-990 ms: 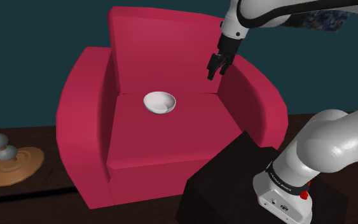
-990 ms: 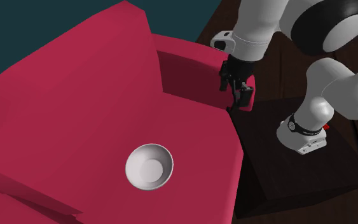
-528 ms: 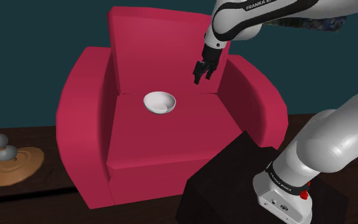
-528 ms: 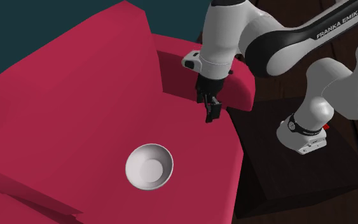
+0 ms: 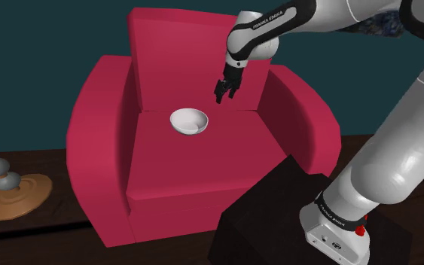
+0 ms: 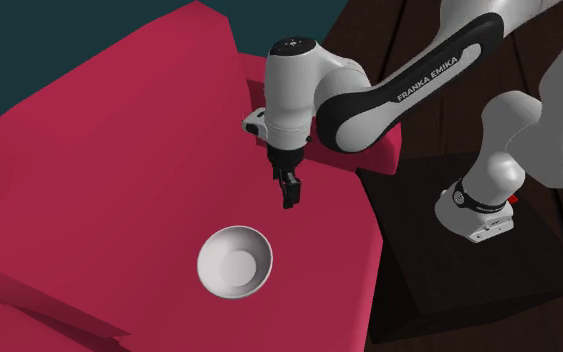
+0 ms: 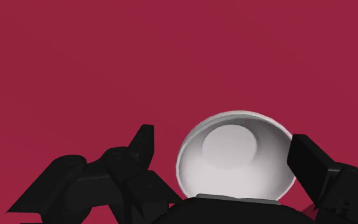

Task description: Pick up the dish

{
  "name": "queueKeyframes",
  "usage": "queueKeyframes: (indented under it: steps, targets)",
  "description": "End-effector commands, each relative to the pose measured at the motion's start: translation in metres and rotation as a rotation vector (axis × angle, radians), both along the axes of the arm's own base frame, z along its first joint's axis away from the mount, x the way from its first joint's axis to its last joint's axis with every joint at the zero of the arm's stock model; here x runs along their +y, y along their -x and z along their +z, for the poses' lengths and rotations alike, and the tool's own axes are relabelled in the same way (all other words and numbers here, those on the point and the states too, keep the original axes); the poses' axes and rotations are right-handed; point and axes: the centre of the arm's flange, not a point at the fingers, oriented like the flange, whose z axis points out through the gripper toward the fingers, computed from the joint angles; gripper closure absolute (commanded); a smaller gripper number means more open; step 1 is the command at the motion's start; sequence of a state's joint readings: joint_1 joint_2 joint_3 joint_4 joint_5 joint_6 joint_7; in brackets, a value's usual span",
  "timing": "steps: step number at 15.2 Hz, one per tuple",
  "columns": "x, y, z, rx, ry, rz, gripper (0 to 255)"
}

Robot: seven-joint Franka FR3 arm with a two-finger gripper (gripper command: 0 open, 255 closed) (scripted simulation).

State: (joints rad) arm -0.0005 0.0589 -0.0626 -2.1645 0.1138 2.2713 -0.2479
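One dish: a white, bowl-shaped dish (image 5: 189, 121) sits mouth-up on the seat (image 5: 195, 166) of a red armchair, toward the back of the cushion.
Pincer: my pincer (image 5: 222, 98) hangs open and empty, pointing down, above the seat and just to the shoulder view's right of the dish (the wrist view frames the dish between my two black fingers, which touch nothing).
Step in hand: the approach, as I judge it. I am not yet over the rim and not yet low enough to grasp.
Doing it well: the dish looks too wide to span, so I would line up over the nearest part of the rim, with one finger inside the bowl and one outside. Then I would come straight down, stop before the tips dig into the cushion, and close on the wall.
Handling: the wall looks smooth and curved, so a shallow pinch could slip or tip the dish. A deep, square bite seems safer.
Backrest: it rises just behind the dish (image 5: 180, 60) and is the nearest thing to my wrist.
Armrest: well to the side (image 5: 300, 120), not in my path.
Stand: the black box (image 5: 278, 218) sits in front of the chair.
Floor ornament: a tan disc with grey balls (image 5: 18, 196), well apart.
In the way: nothing between pincer and dish.
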Motion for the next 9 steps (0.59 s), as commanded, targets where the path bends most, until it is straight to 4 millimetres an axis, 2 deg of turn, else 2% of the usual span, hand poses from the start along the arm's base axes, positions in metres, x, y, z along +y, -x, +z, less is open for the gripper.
queueKeyframes:
  steps: [1,9]
  targets:
    - [-0.002,-0.021,-0.018,0.001,-0.005,0.007,0]
    - [-0.012,-0.103,-0.086,0.003,-0.024,0.032,0]
